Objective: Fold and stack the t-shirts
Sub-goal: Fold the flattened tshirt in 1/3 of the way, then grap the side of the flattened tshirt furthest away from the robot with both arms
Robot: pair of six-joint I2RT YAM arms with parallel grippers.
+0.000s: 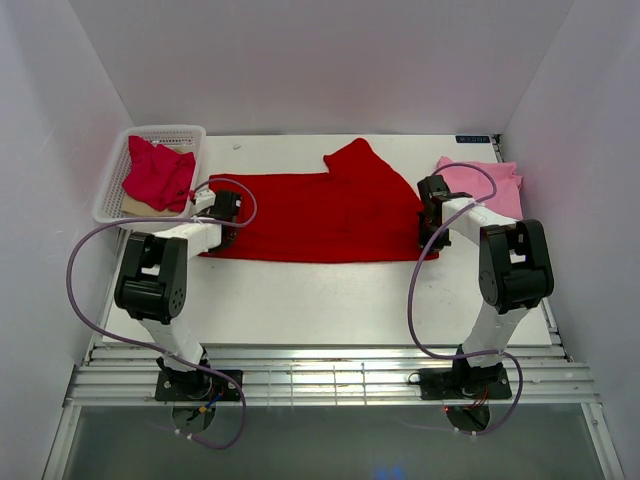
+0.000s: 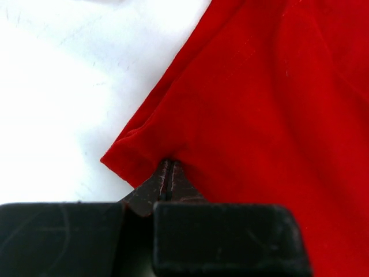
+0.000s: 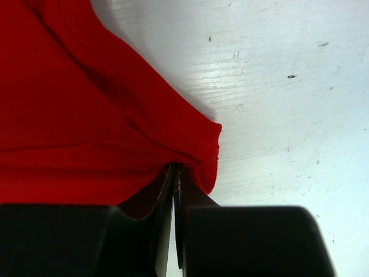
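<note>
A bright red t-shirt (image 1: pixel 320 215) lies spread across the middle of the white table (image 1: pixel 330 300), one sleeve pointing to the back. My left gripper (image 1: pixel 226 232) is shut on its left edge; the left wrist view has the closed left gripper (image 2: pixel 167 164) pinching the red cloth (image 2: pixel 259 115) just beside a corner. My right gripper (image 1: pixel 428 240) is shut on the shirt's right edge, and in the right wrist view that gripper (image 3: pixel 176 167) bunches the red hem (image 3: pixel 86 115). A light pink t-shirt (image 1: pixel 495 185) lies at the back right. A crimson t-shirt (image 1: pixel 158 175) sits crumpled in the basket.
A white mesh basket (image 1: pixel 115 170) stands at the back left corner, with something beige (image 1: pixel 140 207) under the crimson cloth. White walls close in the left, back and right sides. Purple cables loop beside both arms.
</note>
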